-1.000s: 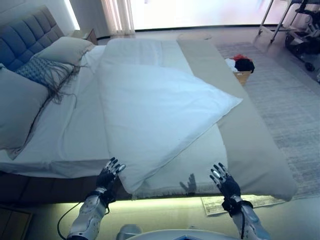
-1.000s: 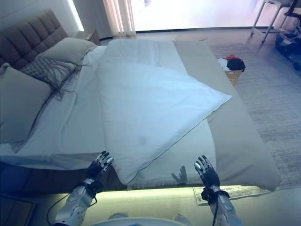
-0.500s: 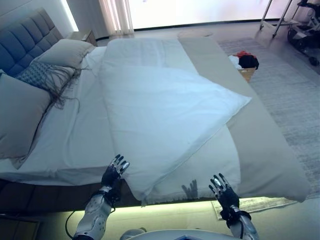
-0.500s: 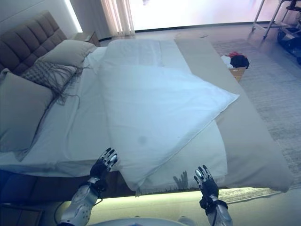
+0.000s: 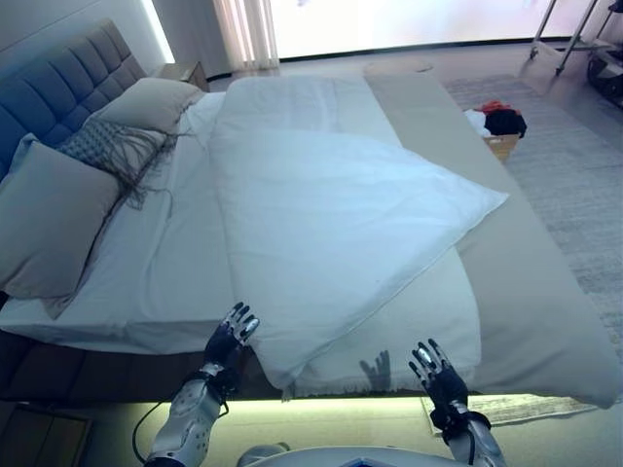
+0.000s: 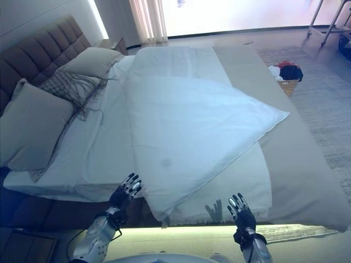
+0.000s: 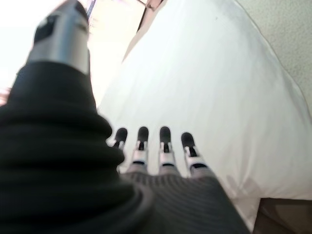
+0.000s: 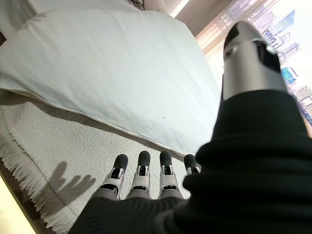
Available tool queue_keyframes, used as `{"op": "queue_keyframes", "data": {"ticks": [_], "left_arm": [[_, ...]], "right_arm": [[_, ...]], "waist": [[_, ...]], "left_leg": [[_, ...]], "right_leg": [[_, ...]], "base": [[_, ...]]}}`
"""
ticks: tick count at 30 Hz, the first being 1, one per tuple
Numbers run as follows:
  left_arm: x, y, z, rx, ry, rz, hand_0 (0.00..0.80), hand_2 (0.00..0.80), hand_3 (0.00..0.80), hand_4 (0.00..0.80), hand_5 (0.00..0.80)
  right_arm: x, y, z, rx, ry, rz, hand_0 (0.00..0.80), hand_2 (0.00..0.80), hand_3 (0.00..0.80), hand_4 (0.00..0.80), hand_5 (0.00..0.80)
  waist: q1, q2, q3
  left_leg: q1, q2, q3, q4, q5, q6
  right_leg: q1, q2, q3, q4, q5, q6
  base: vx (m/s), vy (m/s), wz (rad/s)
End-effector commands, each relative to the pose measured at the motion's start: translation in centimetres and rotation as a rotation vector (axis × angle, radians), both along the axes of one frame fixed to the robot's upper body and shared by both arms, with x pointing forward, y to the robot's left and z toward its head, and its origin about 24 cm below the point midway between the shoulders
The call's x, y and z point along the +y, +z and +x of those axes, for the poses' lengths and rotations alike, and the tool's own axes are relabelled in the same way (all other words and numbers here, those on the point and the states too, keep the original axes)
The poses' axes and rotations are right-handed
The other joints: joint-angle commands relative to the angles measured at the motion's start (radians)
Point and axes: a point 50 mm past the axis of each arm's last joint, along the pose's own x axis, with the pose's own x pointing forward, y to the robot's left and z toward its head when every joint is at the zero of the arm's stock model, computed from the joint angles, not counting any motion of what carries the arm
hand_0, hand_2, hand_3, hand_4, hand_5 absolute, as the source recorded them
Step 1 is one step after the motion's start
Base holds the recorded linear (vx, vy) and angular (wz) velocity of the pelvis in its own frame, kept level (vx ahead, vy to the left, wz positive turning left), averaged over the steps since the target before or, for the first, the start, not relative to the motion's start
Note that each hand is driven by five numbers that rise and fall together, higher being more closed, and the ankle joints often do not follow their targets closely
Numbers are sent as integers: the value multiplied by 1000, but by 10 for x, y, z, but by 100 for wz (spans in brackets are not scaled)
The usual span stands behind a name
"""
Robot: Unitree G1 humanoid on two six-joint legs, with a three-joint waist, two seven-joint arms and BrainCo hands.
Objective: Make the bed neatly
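Note:
A white duvet (image 5: pixel 331 219) lies askew on the bed, one corner pointing right over a beige bed runner (image 5: pixel 526 292) and another hanging at the near edge. Under it lies a fringed cream blanket (image 5: pixel 409 341). My left hand (image 5: pixel 229 341) is open with straight fingers, held just short of the duvet's near corner (image 7: pixel 253 165). My right hand (image 5: pixel 436 372) is open too, hovering in front of the blanket's fringe (image 8: pixel 29 161). Neither hand holds cloth. Grey pillows (image 5: pixel 54 219) and a tasselled cushion (image 5: pixel 102 146) rest by the padded headboard (image 5: pixel 58 92).
A basket of clothes (image 5: pixel 498 125) stands on the grey rug (image 5: pixel 574 185) beyond the bed's right side. A nightstand (image 5: pixel 185 73) sits by the headboard. A metal rack's legs (image 5: pixel 584 44) show at the far right. A light strip glows under the bed's near edge.
The camera has shifted, so the whole bed sits further right and lower in view. Both hands stay open near the bed's edge; the left is still just short of the duvet corner.

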Motion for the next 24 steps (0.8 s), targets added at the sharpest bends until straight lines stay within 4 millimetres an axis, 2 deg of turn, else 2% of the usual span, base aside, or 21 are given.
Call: {"op": "queue_keyframes", "data": {"ticks": [1,5,8,10,12,13,16,19,21,24], "left_arm": [[12,27,20,-133,16,21,0,0,0,0,0],[12,32,26,-159,18,18,0,0,0,0,0],[7,35,31,-179,-3,10,0,0,0,0,0],[5,35,32,-179,-16,14,0,0,0,0,0],[5,35,34,-169,-20,13,0,0,0,0,0],[5,35,34,-166,-18,7,0,0,0,0,0],[5,37,33,-167,-13,1,0,0,0,0,0],[3,41,36,-173,-26,19,0,0,0,0,0],[3,42,37,-170,-42,38,0,0,0,0,0],[5,41,37,-160,-58,47,0,0,0,0,0]], "right_arm": [[8,7,19,-76,-56,46,0,0,0,0,0],[7,11,26,-105,-64,36,0,0,0,0,0],[1,14,30,-114,-74,2,0,0,0,0,0],[-6,14,28,-108,-90,-9,0,0,0,0,0],[-13,13,24,-96,-107,-13,0,0,0,0,0],[-15,12,23,-92,-107,-16,0,0,0,0,0],[-19,11,19,-82,-92,-25,0,0,0,0,0],[-19,8,26,-84,-90,-12,0,0,0,0,0],[-17,7,33,-88,-99,9,0,0,0,0,0],[-13,5,35,-73,-108,25,0,0,0,0,0]], "waist": [[26,-86,13],[23,-93,34],[25,-83,46],[19,-69,45],[9,-56,44],[5,-54,42],[-4,-65,39],[-3,-117,45],[-1,-142,54],[1,-152,62]], "left_leg": [[33,17,-5,27,-73,49],[-5,-27,-26,126,-116,92],[-39,-71,-70,187,-142,135],[-41,-105,-99,185,-146,164],[-38,-127,-121,181,-147,180],[-34,-134,-124,178,-148,183],[-12,-151,-137,157,-154,176],[9,-161,-160,140,-178,155],[21,-151,-173,129,-192,144],[33,-129,-176,116,-196,137]], "right_leg": [[86,-119,-14,-280,348,130],[17,-191,11,-128,387,122],[-49,-241,56,26,436,98],[-114,-250,117,154,484,89],[-171,-234,177,246,504,78],[-189,-227,190,261,510,76],[-209,-200,175,173,532,86],[-207,-185,128,-84,590,136],[-210,-157,106,-224,607,164],[-213,-124,86,-317,604,173]], "base": [[17,123,0],[-19,192,6],[1,315,16],[47,358,23],[65,273,35],[87,184,38],[110,33,26],[148,-212,-10],[177,-240,-17],[168,-148,-3]]}}
